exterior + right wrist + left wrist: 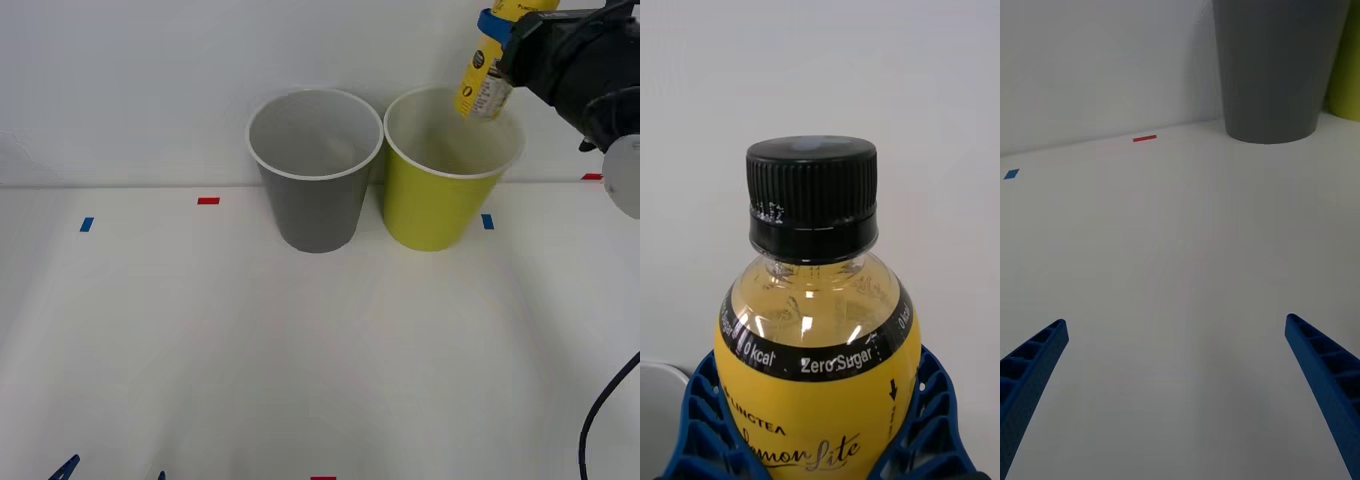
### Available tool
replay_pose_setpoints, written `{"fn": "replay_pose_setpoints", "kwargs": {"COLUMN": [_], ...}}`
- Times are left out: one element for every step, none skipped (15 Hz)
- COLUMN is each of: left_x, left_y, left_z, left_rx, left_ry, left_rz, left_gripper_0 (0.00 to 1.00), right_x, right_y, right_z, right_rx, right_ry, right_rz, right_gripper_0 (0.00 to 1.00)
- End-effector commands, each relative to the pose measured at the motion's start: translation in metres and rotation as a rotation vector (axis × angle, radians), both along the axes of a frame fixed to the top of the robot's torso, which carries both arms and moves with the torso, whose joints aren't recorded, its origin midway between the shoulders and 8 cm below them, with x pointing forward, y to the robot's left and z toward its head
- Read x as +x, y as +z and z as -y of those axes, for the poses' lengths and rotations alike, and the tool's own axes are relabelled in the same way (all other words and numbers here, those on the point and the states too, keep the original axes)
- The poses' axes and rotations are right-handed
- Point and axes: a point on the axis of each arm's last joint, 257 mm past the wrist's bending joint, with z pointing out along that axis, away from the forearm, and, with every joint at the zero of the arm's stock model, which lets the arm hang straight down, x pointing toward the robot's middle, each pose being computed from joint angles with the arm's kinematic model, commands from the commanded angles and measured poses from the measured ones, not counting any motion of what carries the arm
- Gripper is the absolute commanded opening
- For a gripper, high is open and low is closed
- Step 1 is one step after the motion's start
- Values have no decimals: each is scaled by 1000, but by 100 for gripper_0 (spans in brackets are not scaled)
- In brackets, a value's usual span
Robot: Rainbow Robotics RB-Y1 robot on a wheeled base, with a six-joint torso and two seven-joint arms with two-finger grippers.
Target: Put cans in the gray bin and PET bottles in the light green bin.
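PET bottle, yellow-labelled, hangs tilted above the light green bin, gripped by the right gripper reaching in from the upper right. From the right wrist, blue fingers clasp its label below the black cap. Beside it stands the gray bin. The left gripper waits low over the table, spread wide.
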Motion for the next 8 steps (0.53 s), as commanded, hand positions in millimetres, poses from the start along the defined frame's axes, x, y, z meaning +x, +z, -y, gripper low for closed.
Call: {"fn": "replay_pose_setpoints", "kwargs": {"left_x": [0, 0, 0, 0, 0, 0, 0, 0], "left_y": [0, 0, 0, 0, 0, 0, 0, 0], "left_z": [0, 0, 0, 0, 0, 0, 0, 0], "left_rx": [0, 0, 0, 0, 0, 0, 0, 0], "left_ry": [0, 0, 0, 0, 0, 0, 0, 0], "left_rz": [0, 0, 0, 0, 0, 0, 0, 0], "left_gripper_0": [100, 100, 100, 100, 100, 100, 100, 100], "right_x": [8, 8, 8, 9, 8, 8, 9, 9], "right_y": [-4, -4, -5, -6, -4, -5, -5, -4], "right_z": [-4, -7, -10, -11, -11, -11, -10, -9], "right_rx": [-13, -17, -20, -21, -23, -20, -26, -26], "right_ry": [1, 4, 6, 7, 7, 7, 3, 0], "right_rz": [-10, -8, -3, -4, 0, -2, 0, 4], "right_gripper_0": [0, 0, 0, 0, 0, 0, 0, 1]}}
